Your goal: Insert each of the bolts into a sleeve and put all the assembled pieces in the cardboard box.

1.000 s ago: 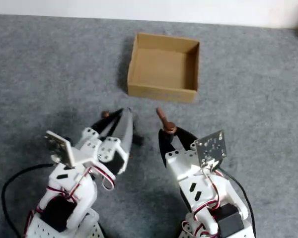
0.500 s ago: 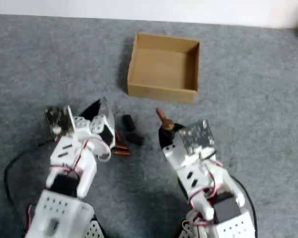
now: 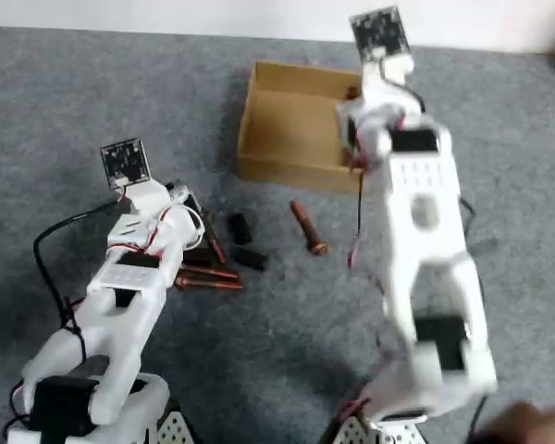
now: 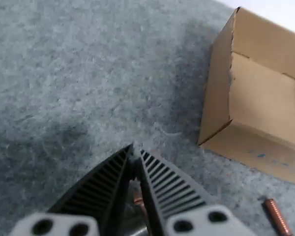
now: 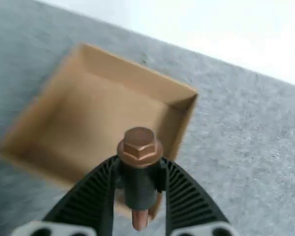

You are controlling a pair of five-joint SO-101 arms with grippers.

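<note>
The right arm (image 3: 425, 213) is stretched over the right wall of the box (image 3: 287, 171), the right gripper (image 5: 139, 169) clamped on a sleeve (image 5: 137, 189) with a bolt (image 5: 139, 146) through it. The left arm (image 3: 134, 277) crouches before the box's left corner, the left gripper (image 4: 133, 152) closed at the tips, perhaps pinching something copper.

right jaws lifted sleeved bolt (image 5: 139, 147) over cardboard box (image 3: 296, 172), left arm (image 3: 134, 277) swung aside

Light was even and diffuse, from overhead. A soft shadow lay on the bench (image 4: 64, 132) just ahead of the left fingers (image 4: 169, 189). The cardboard box (image 3: 301, 176) threw a faint shadow beside one wall. The white strip (image 5: 211, 29) beyond the bench was washed out bright.
</note>
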